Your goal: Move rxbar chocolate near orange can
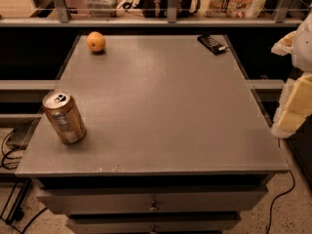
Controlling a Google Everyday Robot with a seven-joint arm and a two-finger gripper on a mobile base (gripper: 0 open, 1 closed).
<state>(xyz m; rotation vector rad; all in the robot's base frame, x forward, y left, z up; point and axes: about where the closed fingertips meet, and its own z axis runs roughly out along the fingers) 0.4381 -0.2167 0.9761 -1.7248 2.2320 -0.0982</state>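
While the grey counter (pixel 165 106) fills most of the view, only three things sit on it, all close to its edges. The rxbar chocolate (pixel 212 44), a small flat black wrapper with pale lettering, lies at the back right corner, turned at a slant to the edges and close to both the back and right edges. The orange can (pixel 64 117), copper-coloured with a silver top and pull tab, stands upright near the left edge, toward the front left corner but set back a little from the front edge. The bar and the can are well apart, on opposite ends of a diagonal, and the broad middle of the counter between them is bare grey surface. A round orange fruit (pixel 96 41) rests at the back left corner, just beside the back edge and well apart from the can. The gripper (pixel 296 106), seen as a pale cream and white shape, hangs off the counter beyond its right edge, about level with the middle of that edge and touching nothing on the top; the claw is fully open. Drawers (pixel 153 201) sit below the front edge.
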